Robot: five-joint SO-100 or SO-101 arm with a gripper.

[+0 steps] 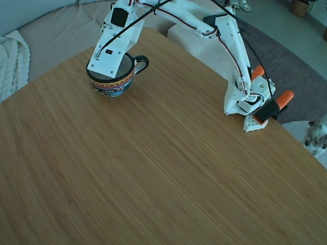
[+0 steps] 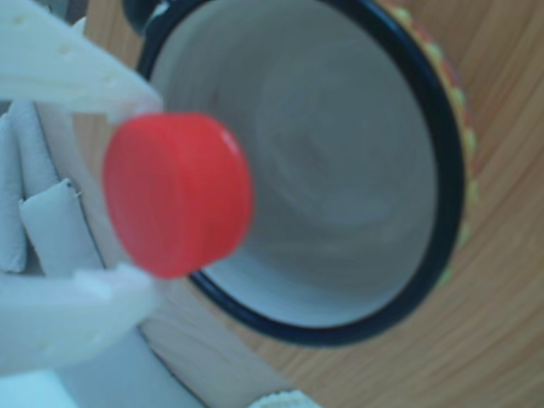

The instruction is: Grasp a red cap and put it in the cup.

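Pinched between the 2 white fingers [image 2: 81, 81] of the gripper [image 2: 119, 191], the red cap [image 2: 177, 195] is seen in the other view hanging over the cup [image 2: 340, 178], at the edge of its mouth: most of the cap overlaps the pale grey inside, while one side sits over the black rim. The cap is held by its sides, its flat face turned toward the camera. The cup's inside appears empty, so the drop is judged not yet done. In the fixed view the cap itself is hidden; only the white gripper housing [image 1: 110, 51] is seen directly above the cup [image 1: 113, 81], covering most of its mouth, with the cup's black handle [image 1: 142, 62] showing beside it. The cup stands upright on the wooden table [image 1: 153, 168], well apart from the arm's base [image 1: 245, 104], which is fixed at the table's edge beside 2 orange clamp handles [image 1: 284, 98]. Because the cap is so near the rim, a release here could be spoiled: the cap might strike the rim, tip, and bounce out onto the table. A light plastic cap could also bounce off the hard ceramic bottom if let go from too high. Should the gripper be lowered off-centre, a finger could catch the rim and the cup could be nudged or tipped.
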